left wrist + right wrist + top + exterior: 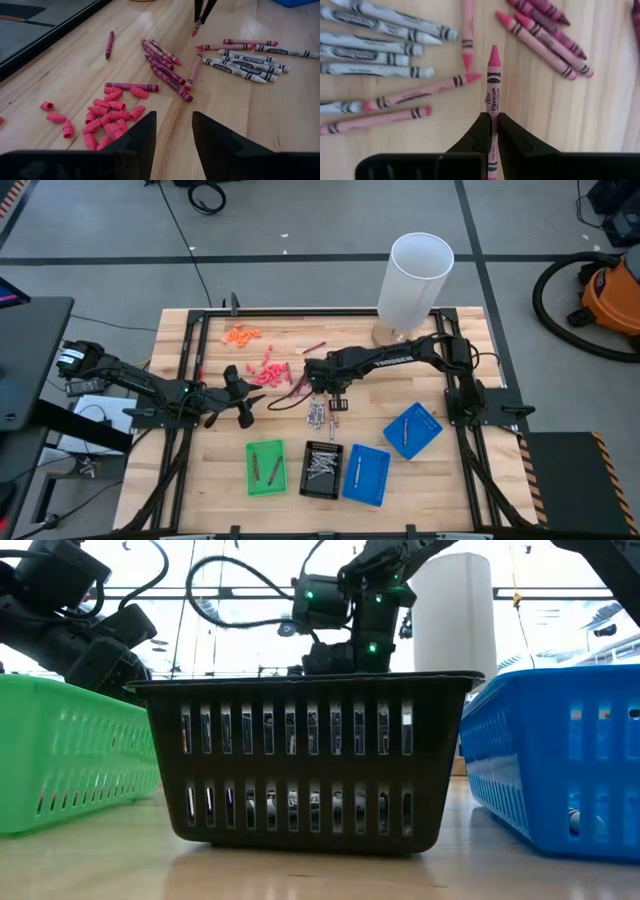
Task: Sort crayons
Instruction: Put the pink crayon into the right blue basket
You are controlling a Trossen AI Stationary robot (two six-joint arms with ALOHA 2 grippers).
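Loose crayons lie flat on the wooden table: dark red and pink ones point(167, 70) and silvery grey ones point(245, 62), also in the right wrist view point(375, 47). My right gripper point(492, 120) hangs over them, pointing down, shut on one pink crayon point(493, 85); from the left wrist view it shows as dark fingers point(202, 10) with the crayon's tip point(194, 32) below. My left gripper point(172, 130) waits open at the table's left point(238, 395), aimed at the pile. My right gripper pinches the pink crayon's blunt half point(493, 112) between its two fingers. The fingers come from above, pointing down, and the crayon runs along them. Its pointed end point(493, 52) sticks out below the fingertips, hanging over the loose crayons.
Stubby coral-pink bits point(107, 112) lie near my left gripper, orange bits point(242, 334) farther back. A green tray point(265, 467), a black tray point(322, 470) and two blue trays point(366, 474) point(412, 430) stand along the near side. A white cylinder point(415, 280) stands at the back.
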